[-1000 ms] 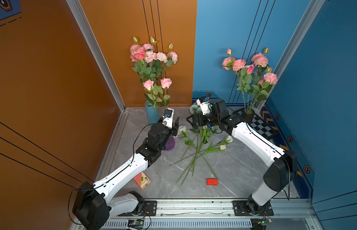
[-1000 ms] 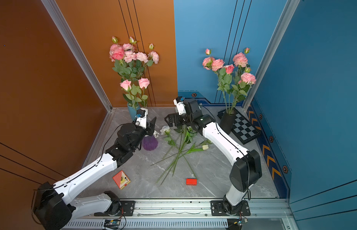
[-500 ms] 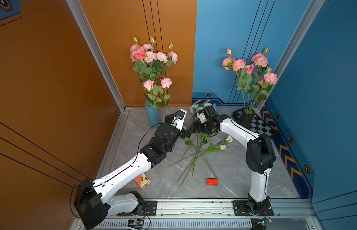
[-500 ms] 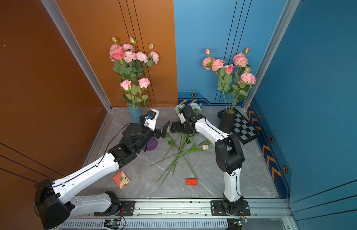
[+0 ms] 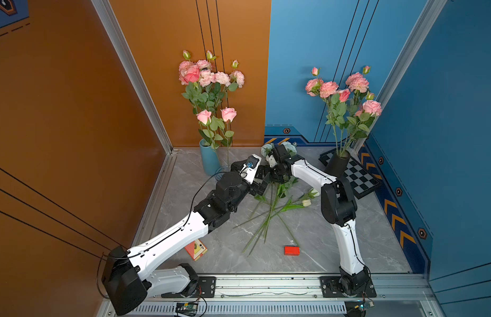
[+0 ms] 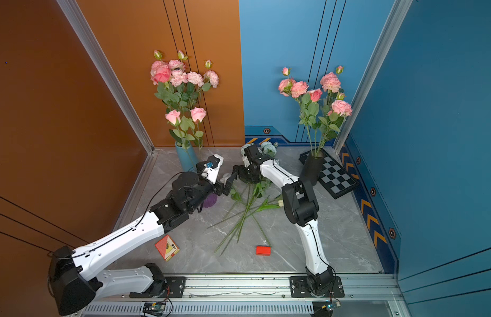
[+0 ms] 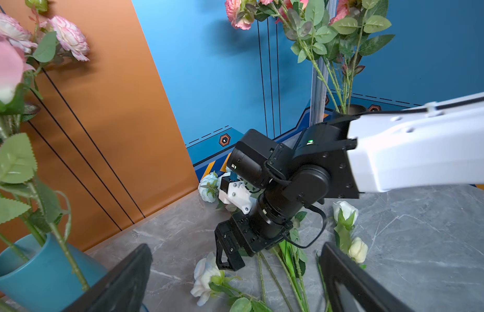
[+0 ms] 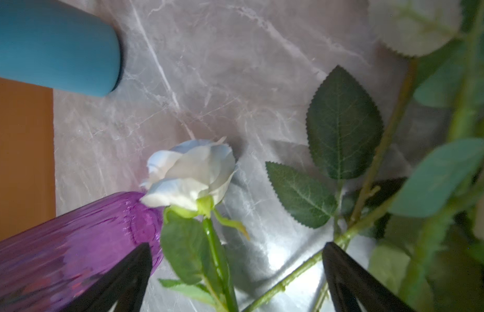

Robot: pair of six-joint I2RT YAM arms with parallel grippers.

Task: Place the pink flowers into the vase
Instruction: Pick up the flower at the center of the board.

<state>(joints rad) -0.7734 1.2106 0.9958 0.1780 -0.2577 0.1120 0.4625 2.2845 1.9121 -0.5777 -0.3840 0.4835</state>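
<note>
Both sets of jaws gape, empty, to the right of the blue vase (image 5: 208, 160). Its pink flowers (image 5: 210, 75) stand upright inside. Only white flowers (image 8: 191, 175) lie below, so pull back gently and spare those stems.

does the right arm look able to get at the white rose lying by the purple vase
Probably yes: the right hand hangs open just above the white rose, nothing between them. The purple vase touches the bloom and the left hand is close, so room is tight.
</note>
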